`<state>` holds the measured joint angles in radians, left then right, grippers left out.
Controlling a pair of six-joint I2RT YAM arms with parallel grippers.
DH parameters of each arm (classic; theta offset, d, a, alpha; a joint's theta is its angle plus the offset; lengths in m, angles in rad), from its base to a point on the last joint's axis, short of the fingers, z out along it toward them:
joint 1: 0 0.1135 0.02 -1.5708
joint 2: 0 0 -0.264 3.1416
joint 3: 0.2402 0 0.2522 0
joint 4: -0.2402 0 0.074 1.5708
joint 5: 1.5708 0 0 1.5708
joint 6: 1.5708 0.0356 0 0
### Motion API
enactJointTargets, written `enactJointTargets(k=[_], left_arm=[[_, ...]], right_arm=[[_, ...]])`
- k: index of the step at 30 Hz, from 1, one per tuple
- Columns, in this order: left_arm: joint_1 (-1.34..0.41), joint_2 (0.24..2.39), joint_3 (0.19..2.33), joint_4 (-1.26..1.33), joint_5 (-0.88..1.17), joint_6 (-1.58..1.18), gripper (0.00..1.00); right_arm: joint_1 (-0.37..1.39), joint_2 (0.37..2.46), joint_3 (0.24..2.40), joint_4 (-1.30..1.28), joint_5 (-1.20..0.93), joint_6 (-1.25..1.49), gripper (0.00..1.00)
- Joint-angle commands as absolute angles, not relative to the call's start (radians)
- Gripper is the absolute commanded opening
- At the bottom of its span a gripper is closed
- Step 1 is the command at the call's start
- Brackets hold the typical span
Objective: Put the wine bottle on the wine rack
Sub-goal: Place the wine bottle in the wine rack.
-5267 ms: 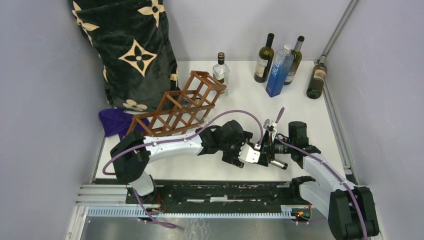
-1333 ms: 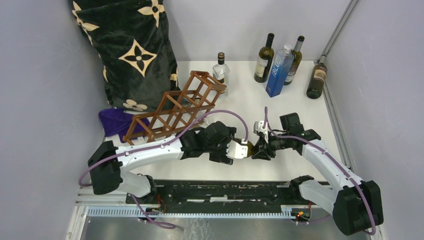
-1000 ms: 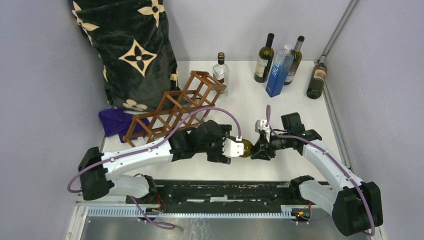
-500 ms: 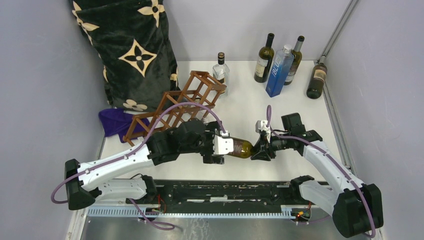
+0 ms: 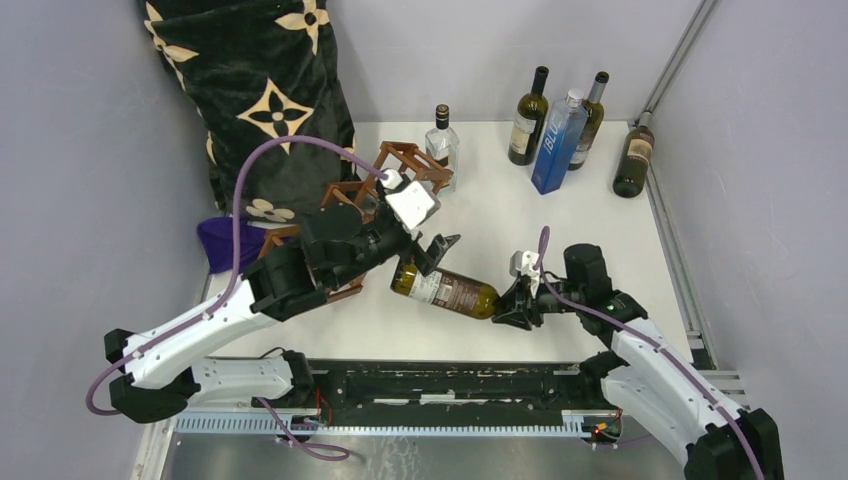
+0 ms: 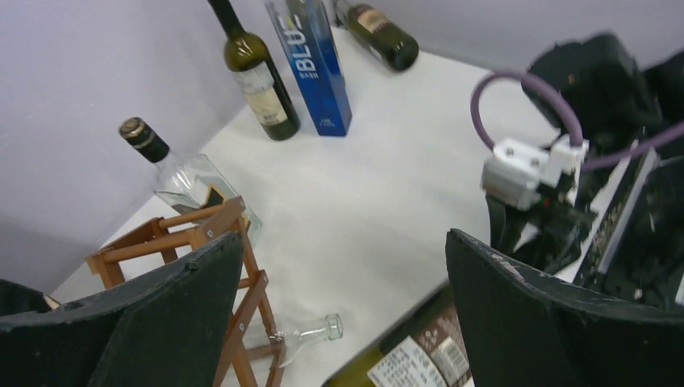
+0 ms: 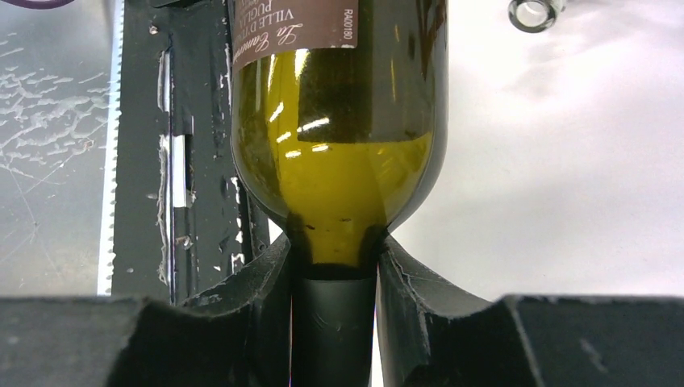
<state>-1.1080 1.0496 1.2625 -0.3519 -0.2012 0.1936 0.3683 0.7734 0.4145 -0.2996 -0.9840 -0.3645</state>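
Observation:
The wine bottle [image 5: 445,290], dark olive glass with a brown label, lies almost level just above the table's near middle. My right gripper [image 5: 512,306] is shut on its neck, and in the right wrist view both fingers [image 7: 266,282] pinch the neck below the shoulder [image 7: 339,161]. My left gripper [image 5: 425,255] hangs open over the bottle's base end and holds nothing. Through its wide jaws I see the label [image 6: 419,363] below. The reddish-brown wine rack [image 5: 405,165] stands tilted behind the left arm, which partly hides it; its bars [image 6: 202,230] show by the left finger.
A clear square bottle [image 5: 442,140] stands behind the rack, and an empty clear bottle [image 6: 310,330] lies at its foot. Two dark wine bottles [image 5: 528,120], a blue bottle [image 5: 557,140] and a leaning bottle [image 5: 633,155] are at the back right. A black cushion [image 5: 260,100] and purple cloth [image 5: 225,240] fill the left.
My left gripper has slid off the bottle's base end, then risen and swung back left toward the rack. The bottle stays in the right gripper, its whole body now showing.

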Motion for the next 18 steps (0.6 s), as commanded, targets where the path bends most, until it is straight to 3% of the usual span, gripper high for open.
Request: enactJointTargets(k=[1,18], left_arm=[[-1.105,1.013,1.306,-0.237,-0.304,0.08,1.0],[-1.106,0.925,1.226,-0.164,-0.501,0.05,1.0]], right_arm=[[0.48,0.731,0.394,-0.012,-0.915,-0.18,0.0],[0.979,0.926,0.306,0.418,-0.282,0.262,0.0]])
